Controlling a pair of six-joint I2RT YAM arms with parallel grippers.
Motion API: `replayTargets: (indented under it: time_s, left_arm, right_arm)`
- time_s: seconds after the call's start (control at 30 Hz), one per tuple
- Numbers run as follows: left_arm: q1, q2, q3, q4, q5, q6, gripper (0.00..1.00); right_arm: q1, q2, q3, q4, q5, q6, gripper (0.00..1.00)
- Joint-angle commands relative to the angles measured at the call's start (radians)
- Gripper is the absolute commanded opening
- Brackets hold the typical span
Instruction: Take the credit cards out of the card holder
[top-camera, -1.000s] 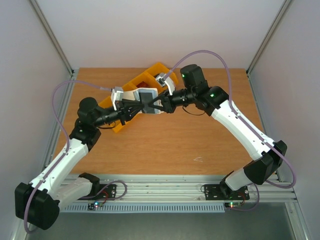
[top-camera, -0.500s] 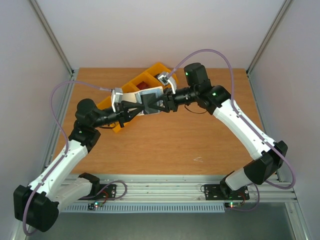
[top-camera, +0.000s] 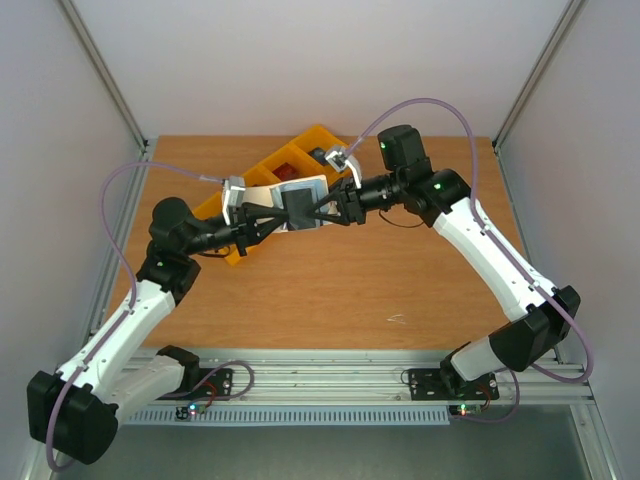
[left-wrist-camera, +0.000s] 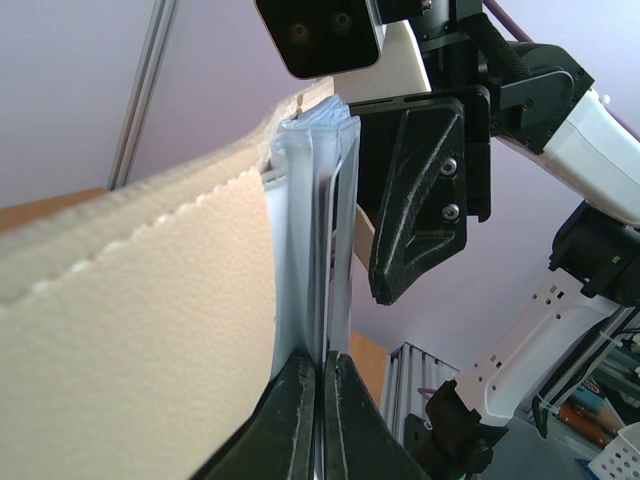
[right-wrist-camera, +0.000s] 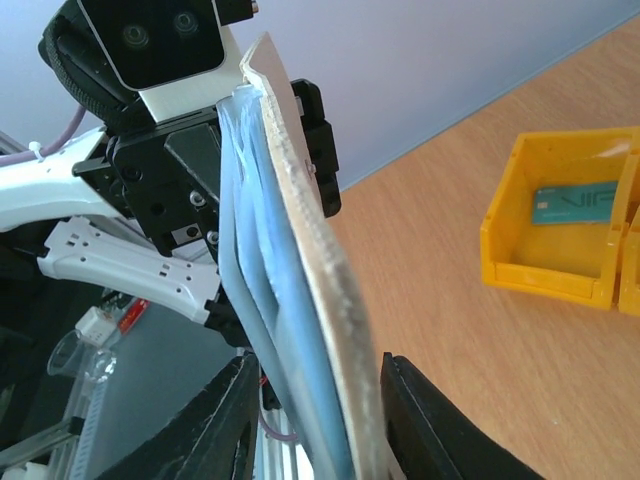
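Note:
The pale beige card holder hangs in the air between both grippers, over the back of the table. In the left wrist view its beige cover fills the left side and clear sleeves stand edge-on. My left gripper is shut on a thin dark credit card edge between those sleeves. From above, the left gripper meets a dark rectangle in the holder. My right gripper is open, its jaws on either side of the holder; the left jaw stands slightly off it. In the top view the right gripper faces the left one.
A row of yellow bins lies diagonally behind the grippers at the back of the wooden table. In the right wrist view one yellow bin holds a greenish card. Side walls stand to the left and right.
My left jaws have closed onto the thin edge. My right jaws have come apart around the holder, and the right arm has drawn slightly to the right.

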Motion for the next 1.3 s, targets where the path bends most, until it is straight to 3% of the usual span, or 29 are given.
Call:
replayTargets:
  time_s: [0.0, 0.13, 0.33, 0.6, 0.73, 0.97, 1.27]
  left_arm:
    - [0.006, -0.017, 0.003, 0.084, 0.033, -0.012, 0.0]
    - [0.007, -0.017, 0.003, 0.086, 0.039, -0.014, 0.0]
    - [0.009, -0.018, 0.0, 0.087, 0.045, -0.015, 0.0]
    - [0.011, -0.018, -0.003, 0.087, 0.054, -0.012, 0.0]
    - [0.01, -0.017, -0.002, 0.087, 0.052, -0.011, 0.0]
    - [0.013, -0.018, 0.007, 0.097, 0.056, -0.015, 0.01]
    - [0.014, 0.004, 0.035, 0.147, 0.012, -0.073, 0.2]
  right_arm:
    - [-0.012, -0.029, 0.002, -0.024, -0.039, -0.022, 0.37]
    - [-0.011, -0.029, 0.001, -0.032, -0.033, -0.024, 0.42]
    - [-0.021, -0.037, 0.0, -0.031, -0.033, -0.021, 0.22]
    - [-0.027, -0.028, 0.013, -0.033, -0.058, -0.019, 0.16]
    - [-0.026, -0.023, 0.014, -0.028, -0.062, -0.02, 0.02]
    - [-0.027, -0.013, 0.028, -0.053, -0.096, -0.047, 0.01]
    - [-0.026, 0.01, 0.045, -0.076, -0.126, -0.06, 0.01]
